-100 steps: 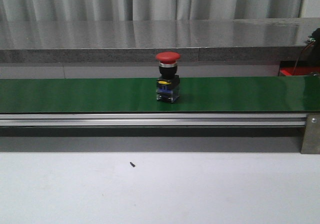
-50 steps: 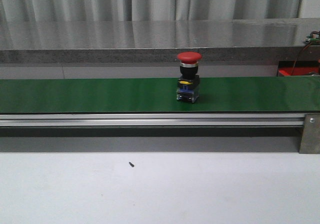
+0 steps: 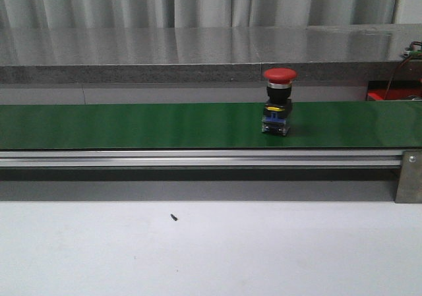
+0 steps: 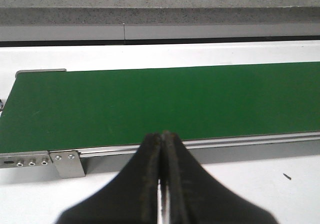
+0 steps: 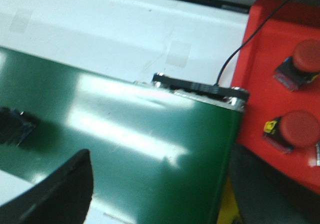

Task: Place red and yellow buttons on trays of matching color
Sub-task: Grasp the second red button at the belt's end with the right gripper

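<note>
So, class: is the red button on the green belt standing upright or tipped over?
Upright. The red button stands on its base on the green belt, red cap on top and level.

the red tray (image 3: 389, 95) is cut off at the front view's right edge, mostly hidden.

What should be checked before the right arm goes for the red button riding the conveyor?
1. Red button upright on the green belt: ok.
2. Button has travelled rightward along the belt over the last second, toward the right arm's end: ok.
3. Right gripper open, fingers spread wide over the belt end: ok.
4. Left gripper shut and empty, over the belt's other end, away from the button: ok.
5. Red tray past the belt end, with two red buttons already in it and bare floor left: ok.
6. Yellow tray in sight: only a piece, at the bottom of the right wrist view.
</note>
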`<state>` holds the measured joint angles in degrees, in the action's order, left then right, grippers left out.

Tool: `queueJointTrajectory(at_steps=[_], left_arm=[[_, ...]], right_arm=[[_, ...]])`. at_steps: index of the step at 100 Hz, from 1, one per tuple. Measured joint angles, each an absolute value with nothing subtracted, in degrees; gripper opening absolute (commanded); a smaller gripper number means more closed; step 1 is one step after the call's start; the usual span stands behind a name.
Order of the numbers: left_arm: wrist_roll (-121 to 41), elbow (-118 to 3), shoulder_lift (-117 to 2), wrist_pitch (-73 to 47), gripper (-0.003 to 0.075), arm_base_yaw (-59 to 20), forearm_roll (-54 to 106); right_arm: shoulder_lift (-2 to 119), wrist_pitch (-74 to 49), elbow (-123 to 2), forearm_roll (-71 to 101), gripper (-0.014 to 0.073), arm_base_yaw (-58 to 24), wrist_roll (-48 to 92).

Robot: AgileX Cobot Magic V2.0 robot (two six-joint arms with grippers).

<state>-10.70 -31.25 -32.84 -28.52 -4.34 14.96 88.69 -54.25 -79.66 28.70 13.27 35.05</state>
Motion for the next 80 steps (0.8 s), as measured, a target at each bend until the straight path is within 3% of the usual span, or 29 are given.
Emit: queueJointTrajectory(at_steps=[37,80], left_arm=[[-10.7,-31.25,-32.84,-28.52,-0.0019,-4.34,14.96],[-10.7,-31.25,-32.84,-28.52,-0.002,-4.34,14.96]], right_arm=[[85.42,-51.19,-67.56,28.6,0.0557,3.33,36.59],[87.69,-43.68,-66.45,27.72,0.0557,-4.52,37.4]])
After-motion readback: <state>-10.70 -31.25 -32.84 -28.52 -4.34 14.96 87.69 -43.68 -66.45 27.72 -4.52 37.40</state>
